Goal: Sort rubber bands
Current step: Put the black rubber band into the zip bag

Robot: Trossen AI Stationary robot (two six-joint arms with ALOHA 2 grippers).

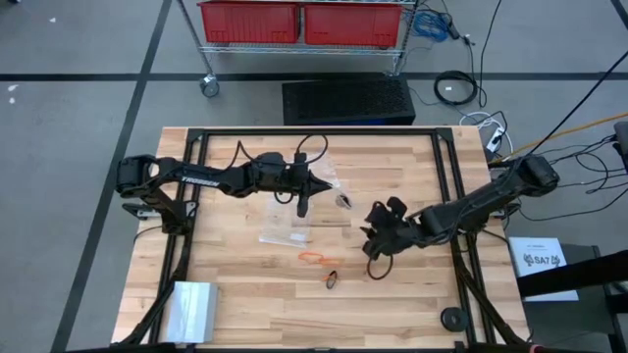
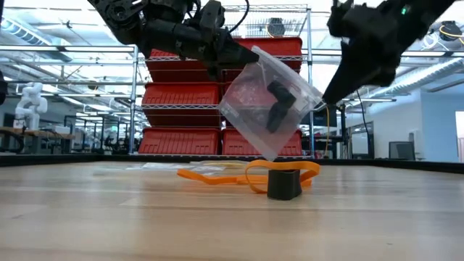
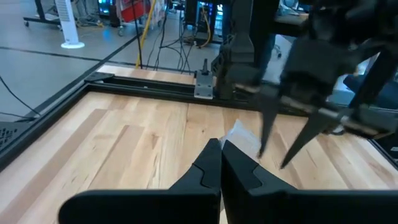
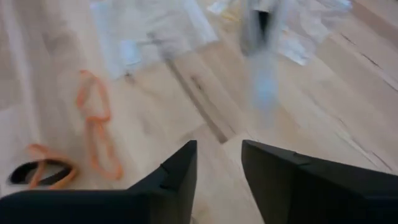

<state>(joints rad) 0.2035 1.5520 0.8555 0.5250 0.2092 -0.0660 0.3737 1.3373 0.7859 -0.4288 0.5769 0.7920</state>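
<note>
L fingers [image 3: 221,163] pinched shut on clear plastic bag [image 2: 267,101], held above tabletop [image 1: 245,294] centre. R fingers [image 4: 219,163] parted, empty, hovering right of rubber bands: orange loops [image 1: 316,257] and a black one [image 1: 332,279] lying near-centre on the wood.

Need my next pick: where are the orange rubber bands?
High view: the orange rubber bands lie on the table's near middle, beside a black band, just left of the right gripper.
</note>
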